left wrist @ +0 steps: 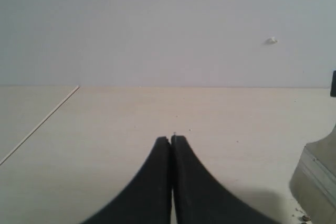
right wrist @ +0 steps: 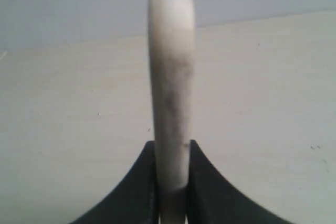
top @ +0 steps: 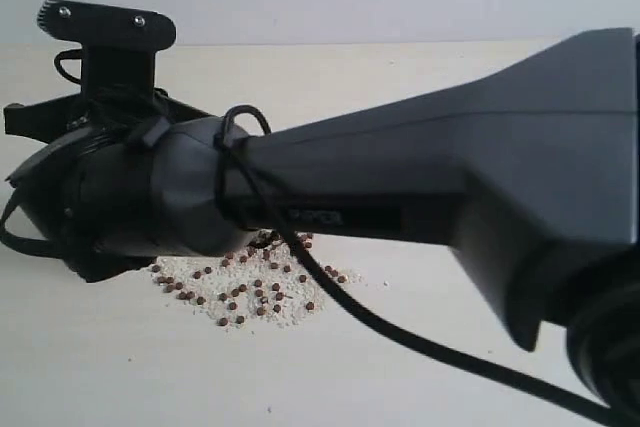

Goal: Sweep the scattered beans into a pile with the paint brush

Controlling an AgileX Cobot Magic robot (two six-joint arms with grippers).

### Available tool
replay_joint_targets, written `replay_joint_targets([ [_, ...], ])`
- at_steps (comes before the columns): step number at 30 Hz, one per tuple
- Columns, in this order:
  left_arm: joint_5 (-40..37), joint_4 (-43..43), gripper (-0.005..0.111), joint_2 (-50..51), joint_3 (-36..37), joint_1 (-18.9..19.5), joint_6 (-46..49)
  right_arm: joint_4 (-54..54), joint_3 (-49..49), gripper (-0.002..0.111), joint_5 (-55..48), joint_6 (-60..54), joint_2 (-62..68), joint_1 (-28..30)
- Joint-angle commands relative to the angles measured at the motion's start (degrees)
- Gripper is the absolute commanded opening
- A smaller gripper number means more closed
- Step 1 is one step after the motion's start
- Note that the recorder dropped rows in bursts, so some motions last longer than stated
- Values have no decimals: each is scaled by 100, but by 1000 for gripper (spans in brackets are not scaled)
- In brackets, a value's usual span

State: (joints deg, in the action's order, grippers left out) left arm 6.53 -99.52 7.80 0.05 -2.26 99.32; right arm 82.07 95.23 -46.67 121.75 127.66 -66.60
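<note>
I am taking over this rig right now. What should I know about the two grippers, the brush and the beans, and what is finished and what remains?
Left gripper: shut, holding nothing, over the table.
Right gripper: shut on the paint brush, gripped by its handle, which stands between the jaws.
Beans: mostly in one loose patch on the table, mixed with whitish crumbs, below the right arm, which hides part of the patch.
Done: the brush is in hand.
Left: sweep the scattered beans into a pile.
</note>
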Motion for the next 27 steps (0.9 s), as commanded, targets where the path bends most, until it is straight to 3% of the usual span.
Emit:
replay_joint_targets([
  [1,-9,-42,0,-31,-5,-20,-40,-192,455,0,-117,20,228,-38],
  [10,-9,-42,0,-31,-5,-20,-30,-340,862,0,-190,20,649,-160],
  [27,-9,-42,0,-31,-5,-20,-30,-1474,784,0,-1886,-1197,627,-169],
])
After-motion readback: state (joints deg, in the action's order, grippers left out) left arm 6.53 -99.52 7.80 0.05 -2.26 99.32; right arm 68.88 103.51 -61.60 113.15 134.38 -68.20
